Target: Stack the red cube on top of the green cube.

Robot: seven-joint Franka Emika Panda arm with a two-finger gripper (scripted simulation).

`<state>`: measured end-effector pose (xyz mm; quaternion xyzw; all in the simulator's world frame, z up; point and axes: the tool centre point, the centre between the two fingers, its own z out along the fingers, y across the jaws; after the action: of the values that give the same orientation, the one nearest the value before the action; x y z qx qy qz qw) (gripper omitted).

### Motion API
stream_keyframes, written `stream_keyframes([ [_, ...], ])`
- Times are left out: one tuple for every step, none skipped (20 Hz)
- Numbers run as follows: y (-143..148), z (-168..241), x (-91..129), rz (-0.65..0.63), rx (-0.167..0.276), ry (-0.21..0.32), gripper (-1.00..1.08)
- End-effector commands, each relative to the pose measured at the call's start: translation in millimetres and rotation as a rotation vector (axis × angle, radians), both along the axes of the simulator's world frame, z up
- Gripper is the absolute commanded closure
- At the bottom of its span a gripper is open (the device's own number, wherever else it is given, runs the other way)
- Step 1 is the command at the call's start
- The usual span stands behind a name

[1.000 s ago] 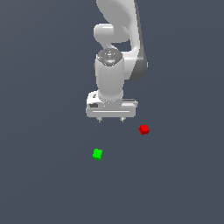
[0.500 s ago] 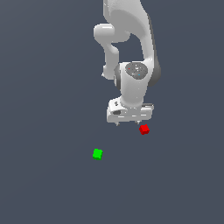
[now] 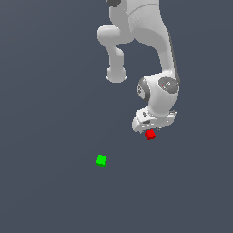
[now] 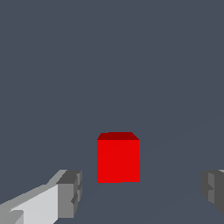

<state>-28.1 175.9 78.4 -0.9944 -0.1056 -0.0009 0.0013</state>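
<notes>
Alignment between gripper [image 4: 138, 192] and red cube [image 4: 118, 158] is what the coming grasp is turning on; in the wrist view the cube is sitting between the two fingers, though not centred; it is lying nearer the pale finger [image 4: 65, 194] at the lower left of the frame than the grey fingertip at the lower right edge; daylight is showing on both sides, so nothing is touching it yet. The jaws are standing spread wide, holding nothing.

In the exterior view the arm is hanging down from the top of the frame, and its hand [image 3: 154, 121] is sitting right of centre, directly over the red cube [image 3: 149, 134]; the cube is peeking out just under the hand's lower edge, resting on the dark floor. How high the fingertips are hanging above the floor I cannot tell from either view.

The green cube [image 3: 101, 160] is lying well apart, toward the lower left of the exterior frame, out of the wrist view altogether. By my judgement, a slight sideways correction and a descent are coming before closing; the carry afterwards is running down and leftward in the exterior frame.
</notes>
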Motion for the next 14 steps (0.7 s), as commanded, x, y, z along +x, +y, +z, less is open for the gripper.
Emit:
stream_keyframes([
  [9, -5, -2, 0.01, -0.001, 0.0, -0.92],
  [10, -6, -3, 0.012, -0.001, 0.001, -0.92],
  [11, -7, -3, 0.012, -0.001, 0.001, -0.92],
  [9, -5, -3, 0.011, -0.001, 0.002, -0.92],
  [9, -6, -3, 0.011, -0.001, 0.002, -0.92],
  [9, -7, -3, 0.011, -0.001, 0.002, -0.92],
  [9, -8, -3, 0.011, -0.001, 0.002, -0.92],
  [10, -11, -3, 0.012, -0.001, 0.002, -0.92],
  [10, -14, -3, 0.012, -0.001, 0.002, -0.92],
  [10, -18, -3, 0.013, -0.001, 0.002, -0.92],
  [10, -22, -3, 0.013, -0.001, 0.002, -0.92],
  [11, -28, -4, 0.014, -0.002, 0.002, -0.92],
  [11, -33, -4, 0.014, -0.002, 0.002, -0.92],
  [12, -39, -4, 0.015, -0.002, 0.002, -0.92],
])
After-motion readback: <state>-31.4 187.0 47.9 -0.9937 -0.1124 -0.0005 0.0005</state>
